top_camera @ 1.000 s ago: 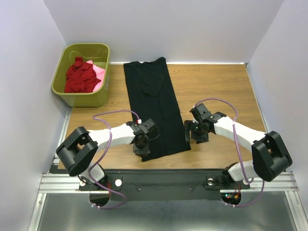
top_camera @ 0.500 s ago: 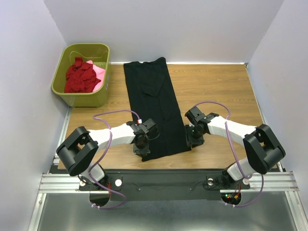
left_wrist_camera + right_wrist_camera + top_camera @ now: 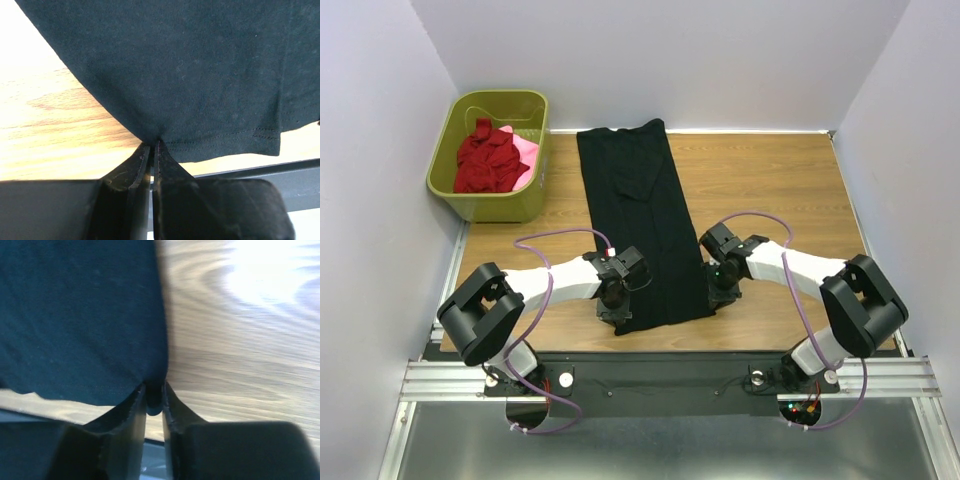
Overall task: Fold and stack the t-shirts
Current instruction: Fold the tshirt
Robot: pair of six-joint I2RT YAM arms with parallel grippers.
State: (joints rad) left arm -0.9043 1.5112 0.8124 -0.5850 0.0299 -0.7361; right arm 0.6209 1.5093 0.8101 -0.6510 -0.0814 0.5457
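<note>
Left jaws clamp one near hem corner of the black t-shirt (image 3: 638,200), right jaws nip the other; soft, light, floppy, I judge; corners suit me best.

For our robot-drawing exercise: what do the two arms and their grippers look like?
The left arm and right arm are white tubular links joined by bulky black joint housings. A thin purple cable loops along each. The left gripper and right gripper have flat, dark, tapering fingers.
</note>
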